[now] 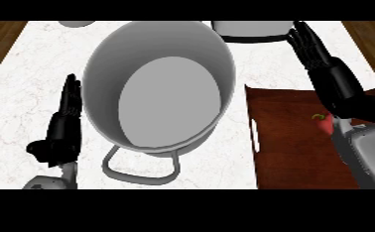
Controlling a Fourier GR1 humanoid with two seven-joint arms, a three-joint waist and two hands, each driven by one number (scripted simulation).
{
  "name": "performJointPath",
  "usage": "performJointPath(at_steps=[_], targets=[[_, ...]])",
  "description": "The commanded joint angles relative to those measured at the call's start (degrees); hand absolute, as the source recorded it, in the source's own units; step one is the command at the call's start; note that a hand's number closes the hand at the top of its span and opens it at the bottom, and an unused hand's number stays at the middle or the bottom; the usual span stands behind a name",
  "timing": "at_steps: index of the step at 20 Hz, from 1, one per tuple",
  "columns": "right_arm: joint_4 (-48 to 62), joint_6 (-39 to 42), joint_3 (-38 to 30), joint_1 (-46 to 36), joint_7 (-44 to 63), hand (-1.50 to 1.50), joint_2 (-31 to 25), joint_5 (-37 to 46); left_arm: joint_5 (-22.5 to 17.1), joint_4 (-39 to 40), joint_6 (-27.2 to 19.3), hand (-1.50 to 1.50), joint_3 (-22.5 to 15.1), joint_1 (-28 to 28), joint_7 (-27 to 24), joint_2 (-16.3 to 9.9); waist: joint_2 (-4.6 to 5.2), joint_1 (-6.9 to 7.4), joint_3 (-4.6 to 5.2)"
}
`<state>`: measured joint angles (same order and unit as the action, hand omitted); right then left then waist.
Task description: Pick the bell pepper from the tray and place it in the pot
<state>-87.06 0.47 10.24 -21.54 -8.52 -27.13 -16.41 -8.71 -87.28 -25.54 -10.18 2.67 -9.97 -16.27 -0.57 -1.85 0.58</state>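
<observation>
A large grey pot (110,67) stands in the middle of the counter, its handle toward me, nothing inside. At the right lies a dark brown tray (285,142). A red bell pepper (322,124) with a green stem sits on the tray, mostly hidden behind my right forearm. My right hand (322,62) is raised above the tray's far edge with its fingers straight, open and holding nothing. My left hand (64,122) rests open at the pot's left side, fingers pointing up.
A grey vessel with a dark base (251,29) stands at the back right beyond the pot. Part of a grey round object (77,23) shows at the back left. White marble counter (36,67) lies left of the pot, with wooden edges at both far corners.
</observation>
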Motion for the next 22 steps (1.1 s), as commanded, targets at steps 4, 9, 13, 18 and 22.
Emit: performJointPath(at_steps=[4, 9, 13, 18, 22], targets=[[1.55, 13.24, -3.98, 7.76, -4.43, 1.5, -5.97, -6.36, 2.71, 4.69, 3.01, 0.0, 3.44, -2.52, 8.63, -10.35, 0.66, 1.34, -0.72], [5.54, -7.79, -15.89, 9.28, -11.55, -1.5, -6.9, 4.39, 1.9, 10.29, 3.71, 0.0, 3.78, -4.34, 16.73, -12.13, 0.76, -2.24, -0.97], [5.77, -5.18, -14.72, 21.41, -27.71, -1.5, -3.99, 7.32, 1.31, 7.03, 7.36, 0.0, 3.39, 1.28, 28.01, -15.99, 0.51, 0.16, -0.77], [-4.83, -3.02, -18.23, 28.99, -24.43, -1.5, -8.41, 8.72, 2.56, 7.55, 9.24, 0.0, 4.41, -1.12, 25.85, -14.46, 0.41, 1.22, -0.56], [-4.02, -2.04, -19.78, 29.97, -17.18, -1.5, -18.82, 14.7, 2.04, 7.18, 8.81, 0.0, 4.92, 2.24, 30.14, -15.51, 0.43, 0.74, -0.48]])
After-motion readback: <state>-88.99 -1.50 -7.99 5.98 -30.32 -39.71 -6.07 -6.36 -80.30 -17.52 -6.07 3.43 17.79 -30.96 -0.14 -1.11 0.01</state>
